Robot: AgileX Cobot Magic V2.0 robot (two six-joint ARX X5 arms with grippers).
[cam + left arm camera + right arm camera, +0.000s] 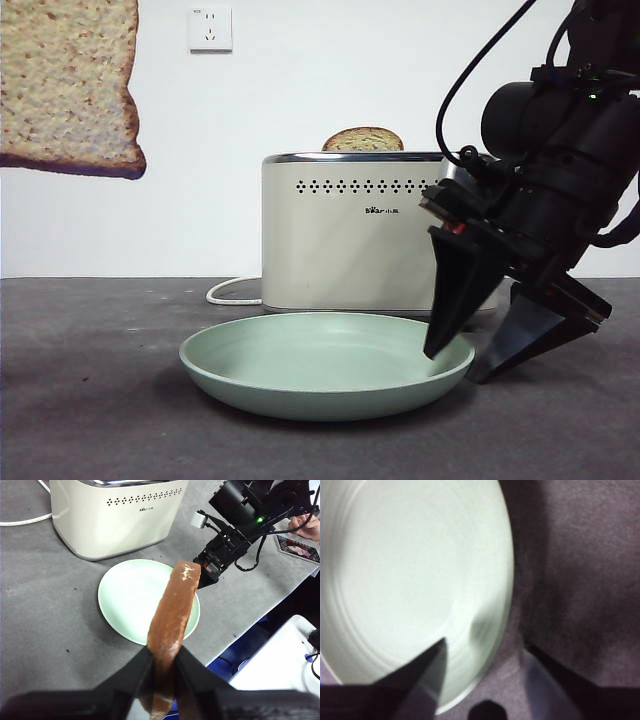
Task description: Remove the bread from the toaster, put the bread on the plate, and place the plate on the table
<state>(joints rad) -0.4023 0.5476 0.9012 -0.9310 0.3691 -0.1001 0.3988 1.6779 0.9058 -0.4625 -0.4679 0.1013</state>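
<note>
The left gripper [162,667], clamped on the bread [65,85], holds it upper left; the right gripper [500,340], jaws apart, straddles the plate [300,385] rim. Placing remains.

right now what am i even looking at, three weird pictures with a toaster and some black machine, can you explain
It is a two-armed robot at a table, and each arm ends in two black jaws.

The front view looks level across the table. A cream toaster stands at the back with a second slice poking out of its top, and a pale green plate lies in front of it.

The left wrist view comes from a camera on the left arm. The left gripper is shut on a slice of bread, held in the air to the left of the plate; the same slice shows at the front view's top left.

The right wrist view comes from the right arm. The right gripper is open, with one jaw over the plate's rim and the other outside it.
</note>
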